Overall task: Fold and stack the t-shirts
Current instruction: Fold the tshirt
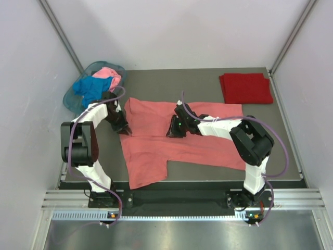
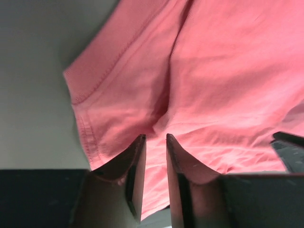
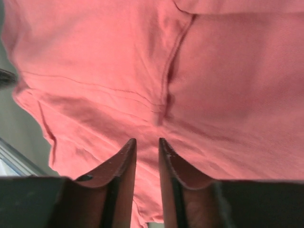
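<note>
Salmon-coral t-shirt (image 1: 182, 143) partly folded, lightly rumpled (hem stitching plain). Left gripper (image 2: 156, 138) and right gripper (image 3: 147, 140): jaws narrowly apart over puckered cloth, gripping nothing.

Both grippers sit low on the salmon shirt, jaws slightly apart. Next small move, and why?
Probably lift both straight up. The left gripper and right gripper each show a narrow gap with nothing clamped, only a raised wrinkle of the salmon shirt ahead of the tips; rising clear avoids dragging the cloth.

Salmon tee (image 1: 156, 156) partly folded; red tee (image 1: 245, 87) folded; blue tee (image 1: 91, 88), pink tee (image 1: 109, 73) crumpled
</note>
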`<state>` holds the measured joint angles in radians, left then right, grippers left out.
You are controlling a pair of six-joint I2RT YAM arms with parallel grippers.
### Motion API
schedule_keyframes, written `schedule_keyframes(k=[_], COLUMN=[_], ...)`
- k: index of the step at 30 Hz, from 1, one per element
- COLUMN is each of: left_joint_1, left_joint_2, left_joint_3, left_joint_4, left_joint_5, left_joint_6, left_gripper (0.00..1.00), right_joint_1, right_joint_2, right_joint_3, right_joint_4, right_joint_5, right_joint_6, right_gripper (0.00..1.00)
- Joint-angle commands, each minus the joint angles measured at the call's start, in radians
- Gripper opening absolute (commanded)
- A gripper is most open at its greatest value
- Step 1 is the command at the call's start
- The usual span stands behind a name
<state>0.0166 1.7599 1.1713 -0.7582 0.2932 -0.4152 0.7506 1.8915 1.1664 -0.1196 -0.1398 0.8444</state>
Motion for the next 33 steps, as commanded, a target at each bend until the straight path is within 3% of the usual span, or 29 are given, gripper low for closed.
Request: schedule_keyframes(k=[1,7,18,22,27,33], left_joint_1=[0.006,0.005,0.005,0.003,-0.012,-0.012], left_joint_2=[-0.071,0.013,0.395,0.444,0.512,0.506], left_joint_3=[0.086,0.215,0.534,0.561,0.616,0.556], left_joint_4=[0.012,0.227,0.304,0.341,0.183,0.194], left_joint_5=[-0.048,0.122,0.189,0.133,-0.144,-0.221], left_joint_6=[0.007,-0.025,-0.062,-0.082,-0.048,-0.062], left_gripper=[0.29,0.32,0.30,0.28,0.26,0.25], right_joint_1=[-0.020,-0.117,-0.351,-0.414,-0.497,-0.565], right_joint_2=[-0.064,-0.086,-0.028,0.004,0.055,0.046], right_joint_3=[0.041,0.050,0.133,0.142,0.131,0.090], right_joint_4=[-0.054,-0.066,-0.098,-0.127,-0.152,-0.140], right_joint_5=[0.022,-0.007,0.029,0.097,0.134,0.215], right_joint_6=[-0.059,-0.142,-0.269,-0.263,-0.226,-0.179], right_gripper=[0.27,0.31,0.30,0.27,0.25,0.25])
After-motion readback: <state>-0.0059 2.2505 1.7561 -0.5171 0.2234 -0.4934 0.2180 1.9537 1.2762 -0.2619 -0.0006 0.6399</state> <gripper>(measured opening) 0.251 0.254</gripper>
